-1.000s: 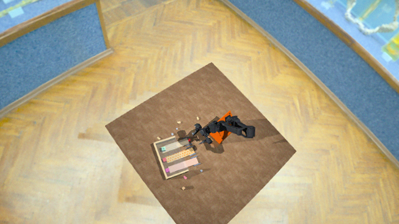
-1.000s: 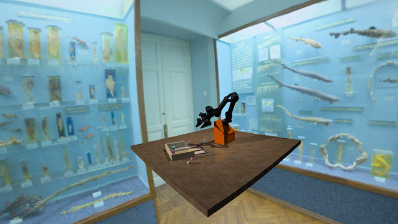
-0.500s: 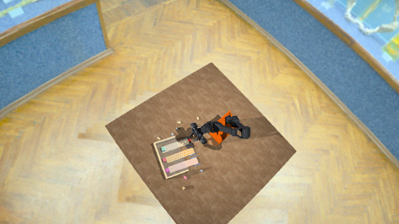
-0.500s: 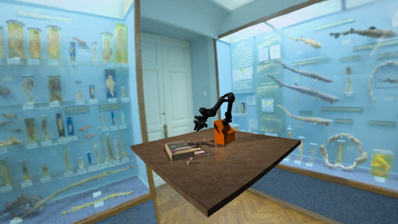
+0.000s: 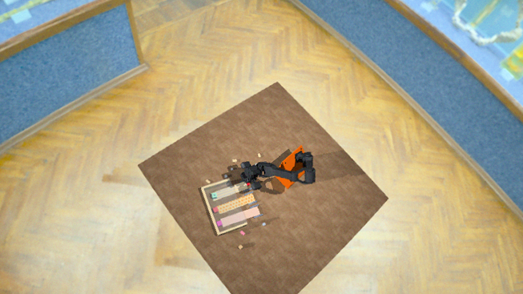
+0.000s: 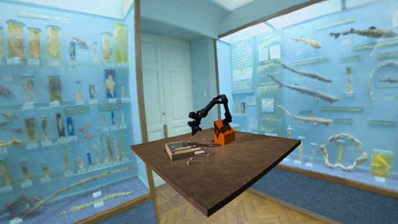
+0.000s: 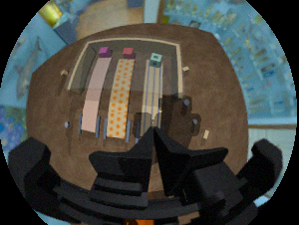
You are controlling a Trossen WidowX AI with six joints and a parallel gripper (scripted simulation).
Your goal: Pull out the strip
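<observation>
In the wrist view, a pink strip (image 5: pixel 238 217) (image 7: pixel 95 95), then a dotted strip (image 5: pixel 235 203) (image 7: pixel 120 100); rightmost, the marked teal cube (image 5: pixel 214 195) (image 6: pixel 173 147) (image 7: pixel 155 60) sits at the far end of the striped strip (image 5: pixel 226 192) (image 7: pixel 151 90), whose long axis points toward the gripper (image 5: pixel 246 177) (image 6: pixel 194 132) (image 7: pixel 152 128), jaws together.

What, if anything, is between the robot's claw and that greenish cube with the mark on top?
A see-through cover stands between the closed gripper and the teal cube; the striped strip lies underneath.
</observation>
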